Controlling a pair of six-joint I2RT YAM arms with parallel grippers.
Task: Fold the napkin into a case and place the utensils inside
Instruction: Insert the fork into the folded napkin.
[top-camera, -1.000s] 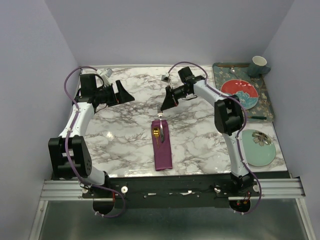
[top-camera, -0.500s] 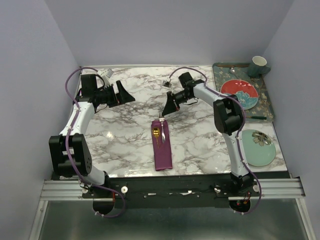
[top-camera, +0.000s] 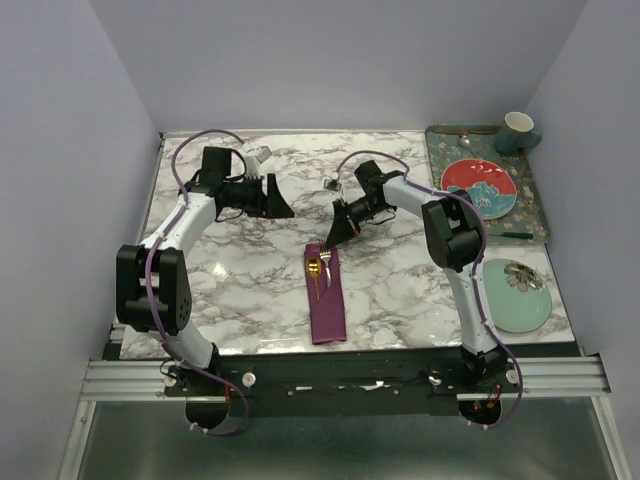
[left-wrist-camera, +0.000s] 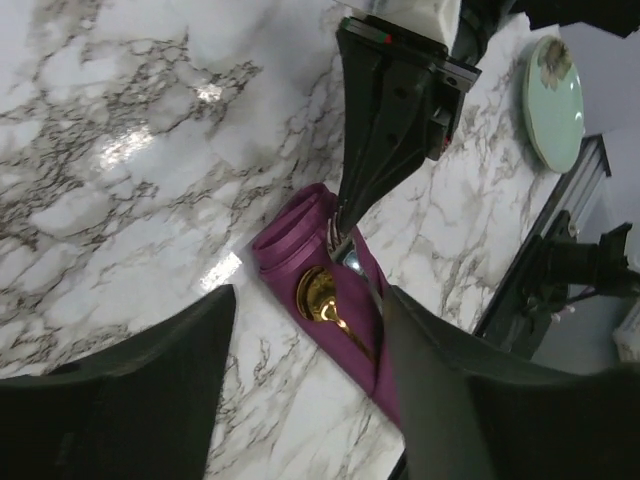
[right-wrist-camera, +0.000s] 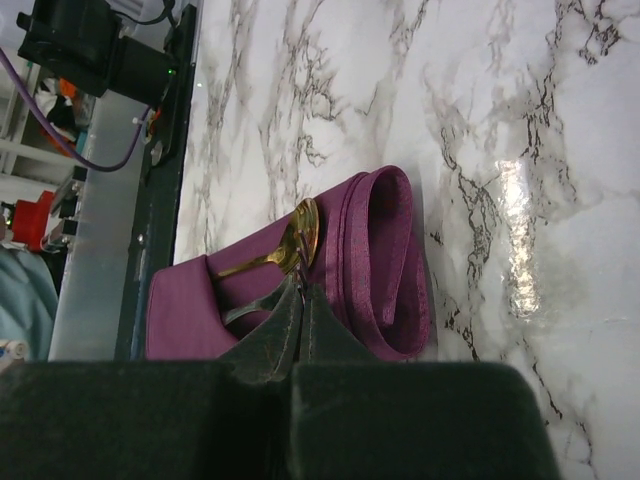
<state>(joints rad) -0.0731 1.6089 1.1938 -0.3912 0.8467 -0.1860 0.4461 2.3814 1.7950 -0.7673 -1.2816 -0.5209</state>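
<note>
Since a second ago: my left gripper (top-camera: 279, 198), fingers wide, swung in toward frame centre; my right gripper (top-camera: 336, 234), pinched on the fork (left-wrist-camera: 352, 262), dropped to the upper end of the purple case (top-camera: 326, 300) at centre, beside the gold spoon (left-wrist-camera: 318, 292) | fork only partly hidden by my fingers | grey-veined marble table (top-camera: 230, 275), lilac walls (top-camera: 350, 60)

- The top external camera looks steeply down from above and behind the arm bases, far enough off to hold the whole table (top-camera: 250, 290), from near edge to far edge.
- The left wrist camera hangs over the table's far left part and faces its near right corner, with the left gripper's fingers (left-wrist-camera: 130, 400) framing the bottom.
- The right wrist camera sits low and close, rolled sideways, facing the near edge.
- All three views share the mouth of the case (top-camera: 326, 300) and the spoon (top-camera: 313, 266).
</note>
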